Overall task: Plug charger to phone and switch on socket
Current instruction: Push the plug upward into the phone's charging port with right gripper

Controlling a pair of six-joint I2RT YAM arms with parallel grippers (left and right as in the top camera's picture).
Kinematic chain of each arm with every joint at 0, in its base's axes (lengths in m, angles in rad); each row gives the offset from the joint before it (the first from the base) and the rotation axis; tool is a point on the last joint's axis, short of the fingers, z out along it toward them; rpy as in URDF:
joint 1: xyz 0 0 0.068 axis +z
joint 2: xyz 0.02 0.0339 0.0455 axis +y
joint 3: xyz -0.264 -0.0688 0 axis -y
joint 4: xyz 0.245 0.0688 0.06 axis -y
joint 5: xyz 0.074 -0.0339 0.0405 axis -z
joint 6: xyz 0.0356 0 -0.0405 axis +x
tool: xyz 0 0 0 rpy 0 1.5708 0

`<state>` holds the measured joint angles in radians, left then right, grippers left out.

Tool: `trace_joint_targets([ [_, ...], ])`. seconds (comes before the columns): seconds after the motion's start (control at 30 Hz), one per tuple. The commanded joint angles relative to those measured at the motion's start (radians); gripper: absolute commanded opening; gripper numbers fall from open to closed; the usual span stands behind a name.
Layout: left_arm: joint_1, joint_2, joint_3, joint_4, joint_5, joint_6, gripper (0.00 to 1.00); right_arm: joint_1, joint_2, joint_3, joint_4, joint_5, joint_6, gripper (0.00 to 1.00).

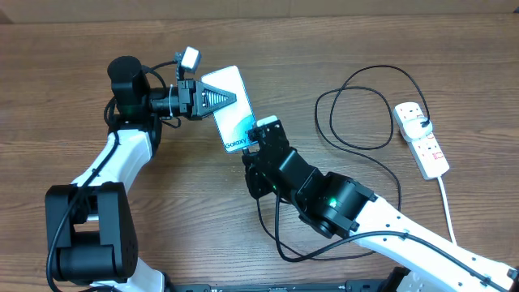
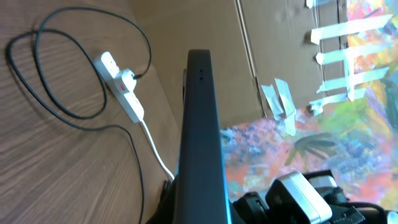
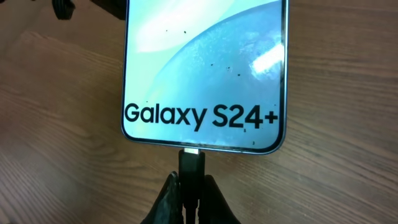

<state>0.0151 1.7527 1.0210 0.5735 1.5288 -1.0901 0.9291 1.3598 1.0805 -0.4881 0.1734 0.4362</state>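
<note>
The phone (image 1: 233,109) has a light blue screen with "Galaxy S24+" text (image 3: 202,74). My left gripper (image 1: 212,100) is shut on its far end and holds it edge-on in the left wrist view (image 2: 199,137). My right gripper (image 3: 192,186) is shut on the charger's black connector tip (image 3: 191,165), whose metal end meets the phone's bottom port. The charger's black cable (image 1: 357,105) loops across the table to its white plug (image 1: 424,124) in the socket, a white power strip (image 1: 422,139), which also shows in the left wrist view (image 2: 121,87).
The strip's white cord (image 1: 448,207) runs toward the front right. A loop of black cable (image 1: 280,235) lies under my right arm. Cardboard and a painted sheet (image 2: 323,124) stand behind the table in the left wrist view.
</note>
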Motion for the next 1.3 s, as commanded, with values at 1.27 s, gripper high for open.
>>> trace_joint_targets([
  [1.27,-0.066,-0.007,0.008,0.003,0.051,0.169,0.04,-0.003,0.056,0.032,-0.065,-0.075,-0.017,0.05],
])
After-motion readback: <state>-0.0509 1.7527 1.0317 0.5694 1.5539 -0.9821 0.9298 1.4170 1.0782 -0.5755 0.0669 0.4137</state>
